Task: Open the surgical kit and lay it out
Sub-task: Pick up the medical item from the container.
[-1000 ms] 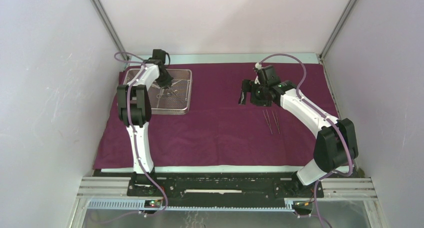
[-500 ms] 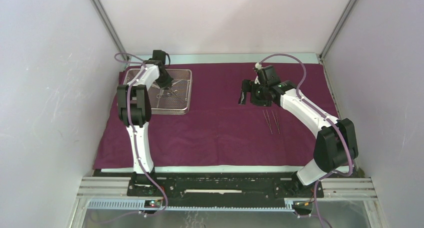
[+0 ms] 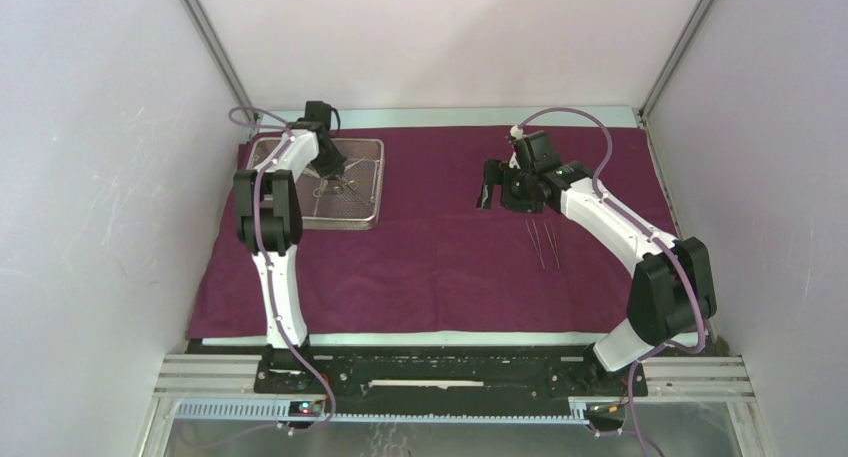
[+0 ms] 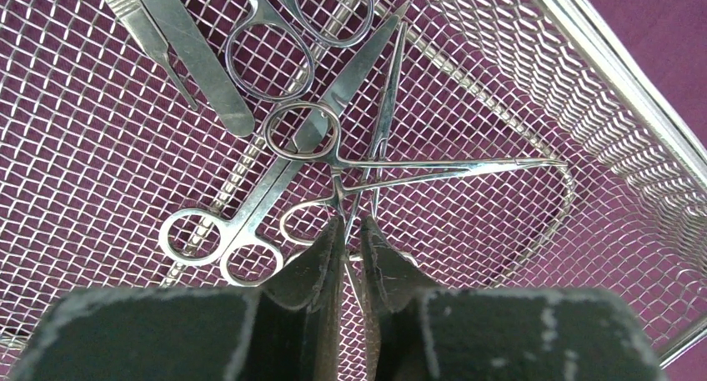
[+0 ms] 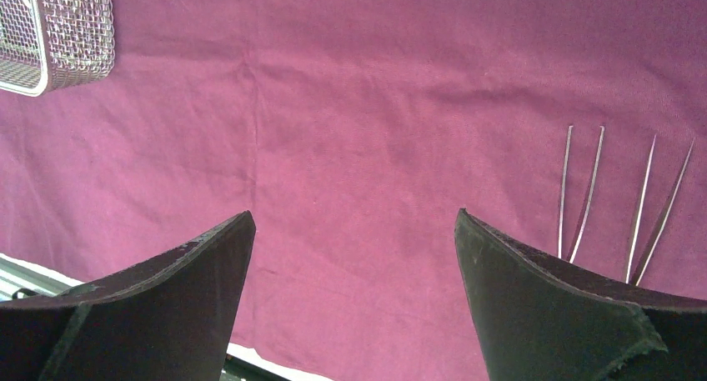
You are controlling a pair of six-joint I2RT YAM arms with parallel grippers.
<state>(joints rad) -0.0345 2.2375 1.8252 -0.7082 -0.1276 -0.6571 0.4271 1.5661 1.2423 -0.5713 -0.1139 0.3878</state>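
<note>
The maroon cloth wrap [image 3: 430, 267] lies spread flat over the table. At its far left stands the silver mesh tray [image 3: 378, 177], seen close up in the left wrist view [image 4: 617, 81]. My left gripper [image 3: 330, 167] reaches down into the tray. Its jaws [image 4: 352, 223] are nearly together, with the thin steel shank of a forceps [image 4: 385, 106] between the pads. A second forceps [image 4: 450, 171], scissors [image 4: 283, 168] and flat tweezers [image 4: 192, 47] lie crossed on the mesh. Two tweezers [image 3: 535, 242] [image 5: 579, 193] rest on the cloth. My right gripper [image 3: 490, 187] [image 5: 354, 218] hovers wide open and holds nothing.
White walls with metal posts close in the back and both sides. A pale strip of table [image 3: 420, 337] shows along the cloth's near edge, with the arms' base rail [image 3: 450, 377] in front of it. A corner of the tray [image 5: 67, 39] shows in the right wrist view.
</note>
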